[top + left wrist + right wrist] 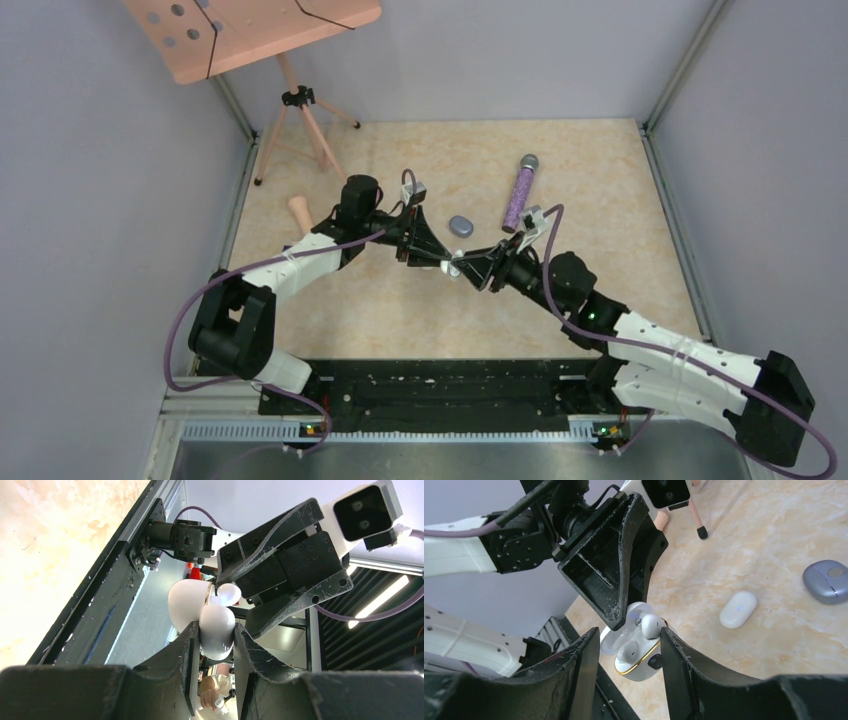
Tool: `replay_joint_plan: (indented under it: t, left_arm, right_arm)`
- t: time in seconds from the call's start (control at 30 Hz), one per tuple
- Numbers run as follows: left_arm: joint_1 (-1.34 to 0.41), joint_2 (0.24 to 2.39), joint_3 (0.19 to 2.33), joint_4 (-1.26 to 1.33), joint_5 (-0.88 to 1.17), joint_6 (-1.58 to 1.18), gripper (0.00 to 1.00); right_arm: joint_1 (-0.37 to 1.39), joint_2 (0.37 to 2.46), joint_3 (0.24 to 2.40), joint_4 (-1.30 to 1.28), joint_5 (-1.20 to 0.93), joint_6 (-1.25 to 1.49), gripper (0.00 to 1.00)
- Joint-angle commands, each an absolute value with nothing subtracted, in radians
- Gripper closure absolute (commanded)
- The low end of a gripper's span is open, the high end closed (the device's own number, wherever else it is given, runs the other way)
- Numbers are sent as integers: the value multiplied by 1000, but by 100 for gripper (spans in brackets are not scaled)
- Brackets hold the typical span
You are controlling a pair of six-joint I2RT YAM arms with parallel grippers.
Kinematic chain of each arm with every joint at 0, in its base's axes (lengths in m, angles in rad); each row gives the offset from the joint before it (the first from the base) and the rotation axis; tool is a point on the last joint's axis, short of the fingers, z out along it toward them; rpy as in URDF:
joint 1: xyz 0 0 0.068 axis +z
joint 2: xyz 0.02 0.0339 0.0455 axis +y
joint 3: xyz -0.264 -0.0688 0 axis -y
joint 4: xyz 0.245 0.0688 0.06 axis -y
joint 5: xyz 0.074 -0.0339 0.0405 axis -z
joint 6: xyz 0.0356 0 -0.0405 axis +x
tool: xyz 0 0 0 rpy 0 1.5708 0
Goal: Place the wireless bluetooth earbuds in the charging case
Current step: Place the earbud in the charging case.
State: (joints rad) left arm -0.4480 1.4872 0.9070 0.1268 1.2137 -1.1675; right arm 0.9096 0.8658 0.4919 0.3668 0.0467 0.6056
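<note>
Two white earbuds (651, 625) are seen in the open case (640, 666), one perhaps not fully seated. The case is clenched by the left fingers (186, 652) above the counter (774, 540); the right fingers (585, 672) are spread, released. An unseated bud could be knocked out on withdrawal.

My overhead view looks down on the table (620, 200); both wrist views, close in, share the white charging case (216, 635).
</note>
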Motion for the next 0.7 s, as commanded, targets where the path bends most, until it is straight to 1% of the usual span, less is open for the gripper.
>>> replay_joint_plan:
  t: [0.0, 0.3, 0.67]
  left_arm:
    - [-453, 1456, 943, 136, 1218, -1146, 100]
    - [-453, 1454, 943, 122, 1218, -1133, 100]
    - [-452, 1451, 942, 120, 1217, -1132, 100]
  right_arm:
    - [869, 870, 512, 436, -39, 695, 51]
    - [841, 856, 507, 419, -48, 739, 50]
    - [841, 916, 519, 457, -102, 738, 50]
